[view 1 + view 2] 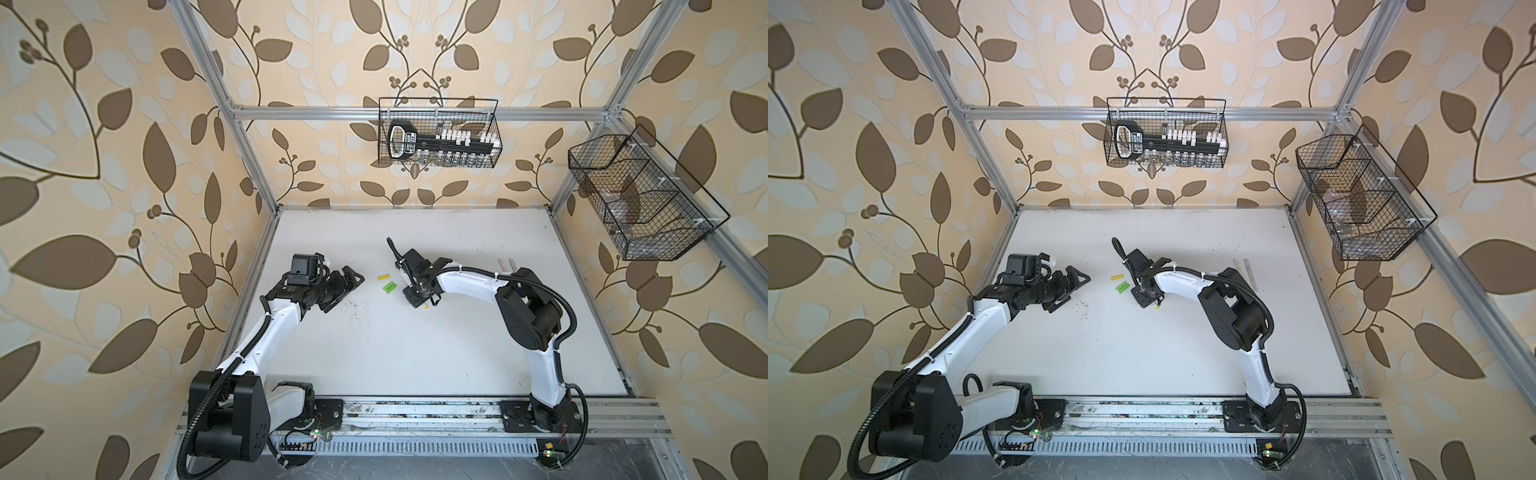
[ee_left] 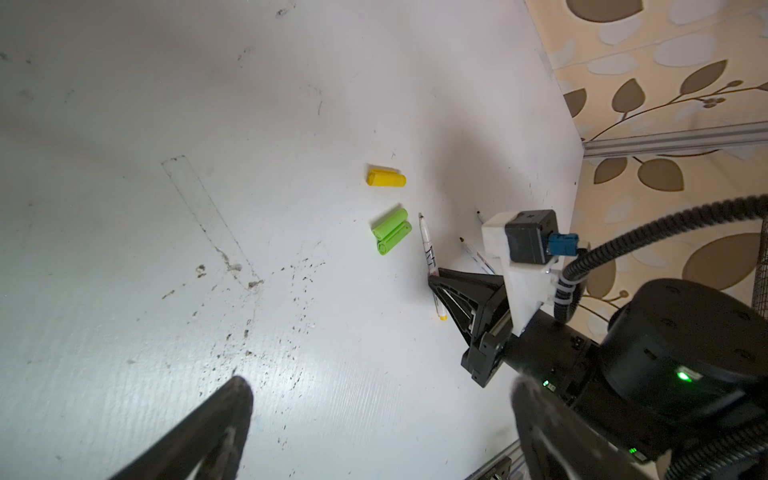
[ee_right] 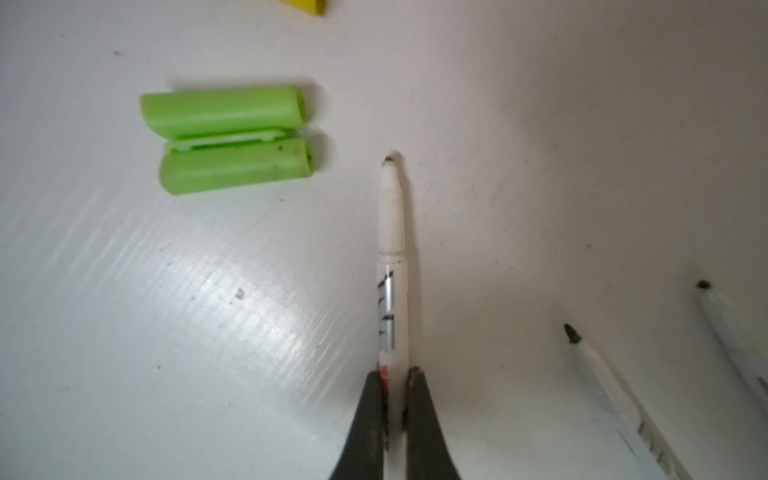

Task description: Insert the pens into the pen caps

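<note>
My right gripper (image 3: pixel 394 374) is shut on a pale pen (image 3: pixel 391 232) near its yellow tail. The pen's tip points past two bright green pen caps (image 3: pixel 232 137) that lie side by side on the white table. A yellow pen cap (image 2: pixel 386 178) lies just beyond them. Both top views show the green caps (image 1: pixel 389 287) (image 1: pixel 1122 287) between the arms. Two more pens (image 3: pixel 598 374) (image 3: pixel 731 324) lie beside the held one, partly under the right wrist. My left gripper (image 2: pixel 380 386) hangs open and empty to the left of the caps (image 1: pixel 347 293). I cannot tell whether the held pen is lifted off the table.
Two pale slim sticks (image 1: pixel 505 264) lie behind the right arm's elbow. A wire basket (image 1: pixel 440 99) with tools hangs on the back wall, and another wire basket (image 1: pixel 683 170) hangs on the right wall. Dark specks (image 2: pixel 299 274) dot the table near the left gripper.
</note>
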Robot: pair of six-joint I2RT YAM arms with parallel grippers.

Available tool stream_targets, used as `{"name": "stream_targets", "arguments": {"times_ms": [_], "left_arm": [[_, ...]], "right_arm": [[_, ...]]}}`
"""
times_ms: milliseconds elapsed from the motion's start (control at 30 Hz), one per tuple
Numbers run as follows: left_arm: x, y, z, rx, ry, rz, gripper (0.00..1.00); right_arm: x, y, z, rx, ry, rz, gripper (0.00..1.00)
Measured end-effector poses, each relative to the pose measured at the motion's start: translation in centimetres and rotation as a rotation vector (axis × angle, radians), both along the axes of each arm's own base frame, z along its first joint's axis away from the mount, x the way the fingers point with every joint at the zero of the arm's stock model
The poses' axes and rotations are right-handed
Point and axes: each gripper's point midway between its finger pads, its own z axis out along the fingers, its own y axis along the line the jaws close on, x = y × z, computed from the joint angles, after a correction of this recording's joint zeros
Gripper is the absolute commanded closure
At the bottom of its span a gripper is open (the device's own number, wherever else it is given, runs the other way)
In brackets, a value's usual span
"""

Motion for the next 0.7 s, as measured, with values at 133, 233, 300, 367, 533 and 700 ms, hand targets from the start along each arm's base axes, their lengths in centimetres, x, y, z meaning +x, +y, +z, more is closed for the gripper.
{"name": "stream_targets", "arguments": {"times_ms": [133, 233, 300, 367, 533, 700], "left_arm": [[0.0, 0.1, 0.0, 0.000, 0.000, 0.003, 0.01], [0.1, 0.2, 0.0, 0.000, 0.000, 0.007, 0.01], [0.1, 0.2, 0.0, 0.000, 0.000, 0.008, 0.01], [0.1, 0.2, 0.0, 0.000, 0.000, 0.007, 0.01], [-0.1, 0.4, -0.4, 0.000, 0.009, 0.014, 0.01], [-0.2, 0.4, -0.5, 0.000, 0.012, 0.015, 0.01]], "right_arm": [[0.3, 0.5, 0.0, -0.009, -0.006, 0.039, 0.94], [0.6, 0.8, 0.0, -0.014, -0.010, 0.065, 0.94], [0.6, 0.9, 0.0, -0.020, -0.014, 0.086, 0.94], [0.5, 1.1, 0.0, -0.029, -0.017, 0.118, 0.94], [-0.4, 2.0, 0.0, -0.046, -0.027, 0.200, 0.94], [-2.0, 2.8, 0.0, -0.050, -0.026, 0.269, 0.94]]}}
